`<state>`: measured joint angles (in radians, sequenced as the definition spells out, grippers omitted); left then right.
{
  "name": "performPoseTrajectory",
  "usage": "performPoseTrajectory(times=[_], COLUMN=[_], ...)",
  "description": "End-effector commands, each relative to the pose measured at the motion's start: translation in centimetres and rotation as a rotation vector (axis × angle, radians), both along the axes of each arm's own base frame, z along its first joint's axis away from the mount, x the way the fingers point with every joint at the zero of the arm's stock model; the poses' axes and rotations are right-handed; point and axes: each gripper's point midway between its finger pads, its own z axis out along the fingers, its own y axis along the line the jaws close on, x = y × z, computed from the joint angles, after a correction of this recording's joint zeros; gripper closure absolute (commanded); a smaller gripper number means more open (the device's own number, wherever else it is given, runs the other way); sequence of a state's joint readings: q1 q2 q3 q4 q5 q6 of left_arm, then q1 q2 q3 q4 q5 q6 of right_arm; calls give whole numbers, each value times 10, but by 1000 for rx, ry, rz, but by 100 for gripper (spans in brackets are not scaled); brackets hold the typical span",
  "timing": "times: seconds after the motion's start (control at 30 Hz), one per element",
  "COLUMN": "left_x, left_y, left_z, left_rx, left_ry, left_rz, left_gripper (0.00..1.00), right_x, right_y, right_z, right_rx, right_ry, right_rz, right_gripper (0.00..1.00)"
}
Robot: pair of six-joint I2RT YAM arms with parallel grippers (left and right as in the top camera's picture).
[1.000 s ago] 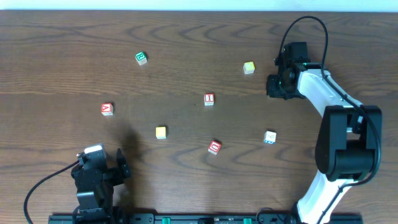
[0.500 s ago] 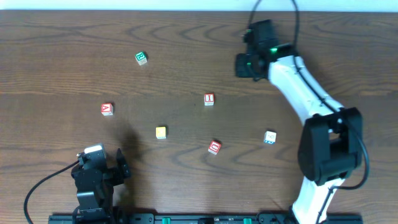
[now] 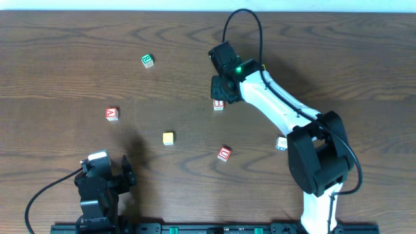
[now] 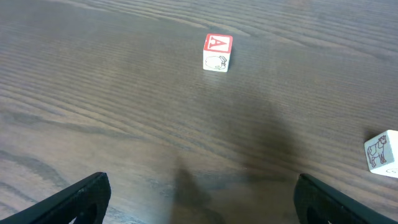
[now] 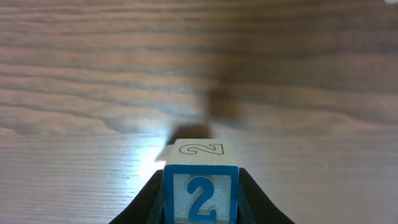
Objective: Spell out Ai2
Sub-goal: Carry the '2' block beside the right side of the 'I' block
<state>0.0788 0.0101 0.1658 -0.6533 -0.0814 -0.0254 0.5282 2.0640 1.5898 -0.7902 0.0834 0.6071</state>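
Observation:
The blue-edged "2" cube [image 5: 201, 190] fills the bottom of the right wrist view, and my right gripper [image 5: 201, 200] is shut on it, a dark finger on each side. From overhead the right gripper [image 3: 221, 89] hangs just behind the red "I" cube [image 3: 218, 104], hiding the "2" cube. The red "A" cube [image 3: 112, 114] lies at the left, and it also shows in the left wrist view as the "A" cube [image 4: 217, 51]. My left gripper [image 3: 120, 177] rests open near the front edge; the left gripper [image 4: 202, 200] has only bare table between its fingers.
A green-edged cube [image 3: 147, 60] lies at the back left. A yellow cube [image 3: 168, 138] sits in the middle. A red-edged cube with a rounder character [image 3: 224, 154] is at front centre. A pale cube [image 3: 281, 143] lies beside the right arm's elbow.
The right arm has swung left along the back of the table, carrying the "2" cube from the far right to just behind the "I" cube. The left arm has not moved.

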Motion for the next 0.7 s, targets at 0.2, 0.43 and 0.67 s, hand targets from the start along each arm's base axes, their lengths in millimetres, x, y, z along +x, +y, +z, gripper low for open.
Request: performPoseTrajectory(times=[0.2, 0.43, 0.67], left_x=[-1, -1, -1], left_y=[2, 2, 2], left_z=[-3, -3, -3], left_rx=[6, 6, 6], left_ry=[5, 5, 5], left_rz=[9, 9, 9], left_gripper=[5, 5, 5], right_x=[3, -1, -2], right_y=[-19, -23, -20], right_z=[3, 1, -23], right_rx=[-93, -144, -149], right_ry=[-25, -11, 36], right_rz=[-75, 23, 84], right_gripper=[99, 99, 99])
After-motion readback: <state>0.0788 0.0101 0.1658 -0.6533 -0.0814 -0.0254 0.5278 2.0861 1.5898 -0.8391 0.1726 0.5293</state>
